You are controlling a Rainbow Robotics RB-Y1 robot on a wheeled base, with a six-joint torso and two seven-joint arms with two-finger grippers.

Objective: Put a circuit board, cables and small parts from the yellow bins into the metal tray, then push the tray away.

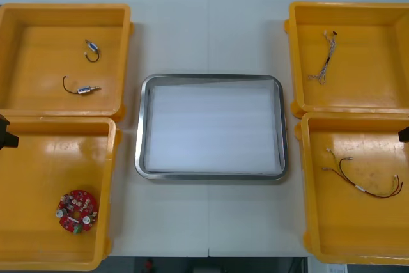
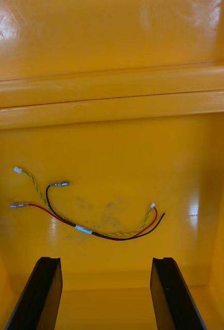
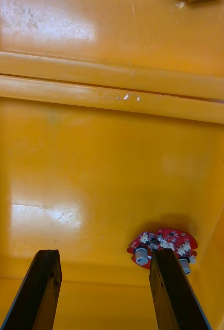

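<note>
The metal tray [image 1: 144, 126] sits at the middle of the table [image 1: 211, 234], white inside and holding nothing, with a yellow bin just off each of its corners. The far left bin [image 1: 64, 8] holds two small metal parts [image 1: 84, 89], each with a short black lead. One lies near the bin's centre and the other lies toward its near edge, and the two are apart. The near left bin [image 1: 38, 158] holds the round red circuit board [image 1: 77, 211], which lies flat toward the bin's near edge and closer to the wall that faces the tray. The left gripper [image 3: 104, 252] hangs over this bin with its fingers spread wide and nothing between them. One finger stands in front of the board's rim in the left wrist view, and whether it touches the board cannot be told. The far right bin [image 1: 358, 6] holds a blue and white cable [image 1: 323, 62], which runs slantwise from mid-floor toward the wall on the tray side. The near right bin [image 1: 358, 234] holds a red and yellow cable [image 1: 364, 180] with a black strand. It lies in a shallow curve across the middle of the floor, its connector ends fanned out toward the tray side. The right gripper [image 2: 106, 260] hangs over this bin, also spread wide and empty, with the cable lying on the floor beyond its fingertips and apart from them.
</note>
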